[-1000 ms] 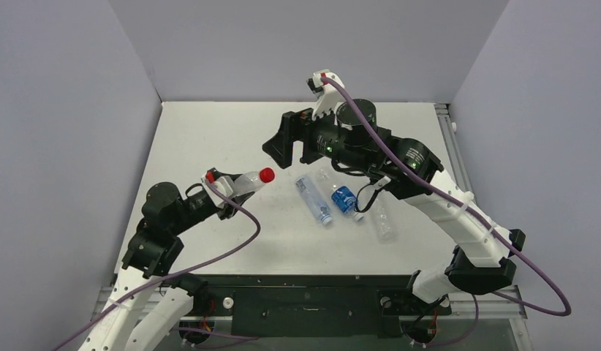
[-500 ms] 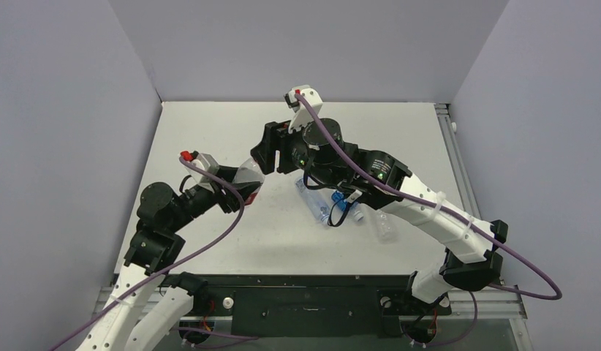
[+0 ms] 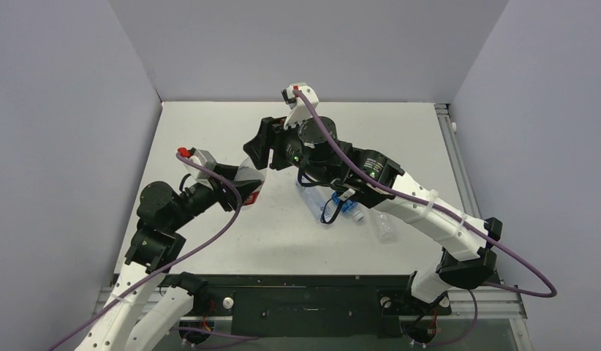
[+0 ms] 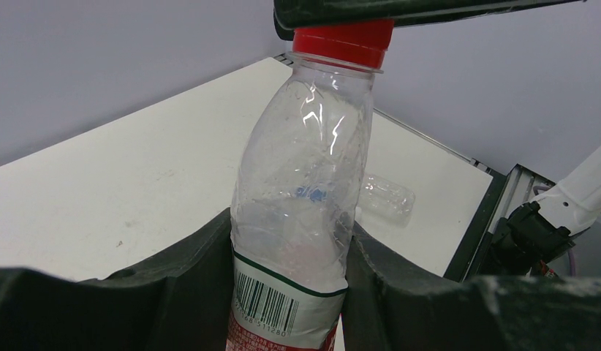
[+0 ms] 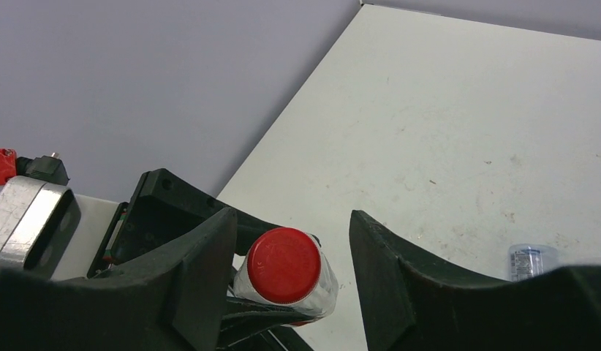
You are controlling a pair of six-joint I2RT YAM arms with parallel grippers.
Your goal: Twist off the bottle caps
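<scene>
**One bottle up on the left, three lying on the right**

My left jaws grip a bottle [image 4: 301, 197] by its lower half, raised over the left middle of the surface [image 3: 210, 131]. Its cap [image 5: 285, 265] sits on the top end, in the gap between my right jaws, which stand apart on either side of it. To the right of it, three more lie on the surface under my right arm: the near bottle [image 3: 311, 199], then the middle bottle [image 3: 346, 207], then the far bottle [image 3: 385, 228] rightmost.

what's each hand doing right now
Left hand: closed on the bottle, around its lower body.
Right hand: open, one finger on each side of the red cap, not gripping it.
</scene>
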